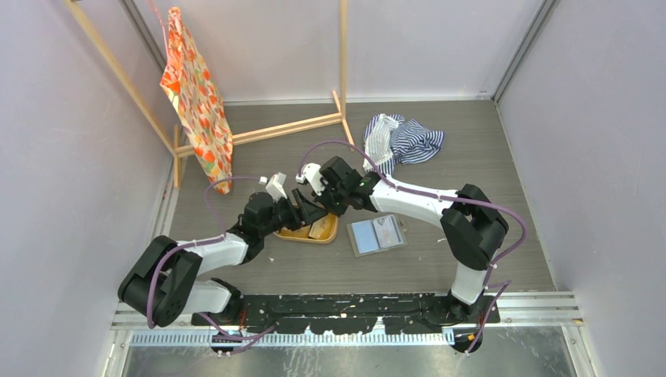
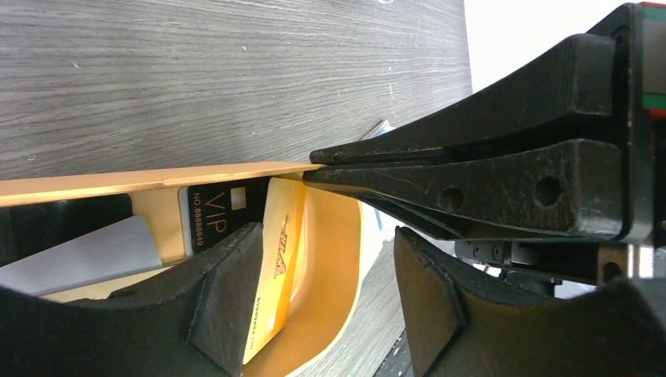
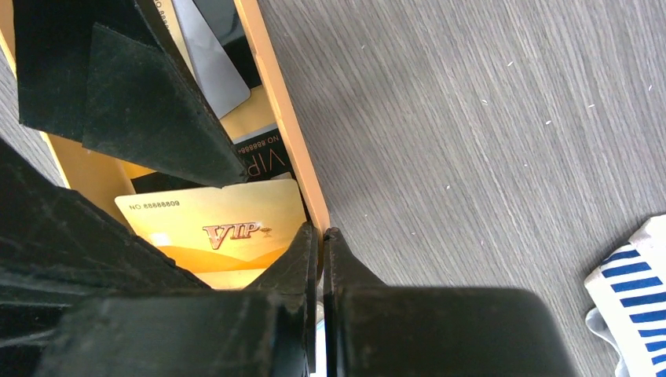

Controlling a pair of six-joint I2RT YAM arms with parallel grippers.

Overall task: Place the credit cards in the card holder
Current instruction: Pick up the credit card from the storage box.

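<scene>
Left gripper, jaws parted, straddles a gold card leaning on edge inside the orange tray, beside a black card. Right gripper pinches the tray's rim. Card holder lies open on the table, just right of the tray.

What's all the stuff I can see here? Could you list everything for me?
gold cards: two, gold, in the tray, one tilted
black cards: two, black, in the tray
grey card: one, grey, in the tray
tray: one, orange, mid-table
card holder: one, lying open, blue-grey inside, right of the tray
striped cloth: one, blue and white, crumpled at the far side
patterned cloth: one, orange, hanging on the rack
wooden rack: one, pale wood, far left
table: one, grey wood grain
left gripper: one, black, open over the tray
right gripper: one, black, shut on the tray's rim
</scene>
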